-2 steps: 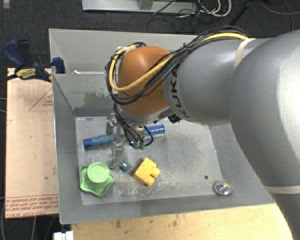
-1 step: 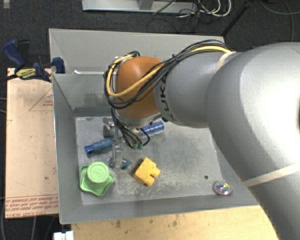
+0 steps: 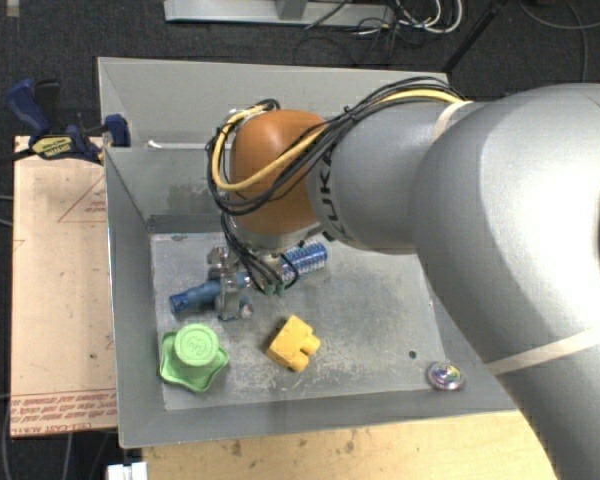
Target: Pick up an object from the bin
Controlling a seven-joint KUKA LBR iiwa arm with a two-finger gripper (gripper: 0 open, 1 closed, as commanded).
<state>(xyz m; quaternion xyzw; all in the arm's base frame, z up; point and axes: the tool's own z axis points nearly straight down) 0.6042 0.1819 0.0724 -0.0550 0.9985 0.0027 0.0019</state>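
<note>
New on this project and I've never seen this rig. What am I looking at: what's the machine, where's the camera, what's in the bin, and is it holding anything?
The big grey machine is a robot arm reaching in from the right. The orange cover and the cables on its wrist are parts of it. The one camera looks down on a grey metal bin from above and a little to one side. The arm's job is to pick one thing out of the bin.

On the bin floor lie a long blue piece, a green cap, a yellow block and a small shiny disc.

The gripper is low at the blue piece's middle. I cannot tell whether it grips it.
</note>
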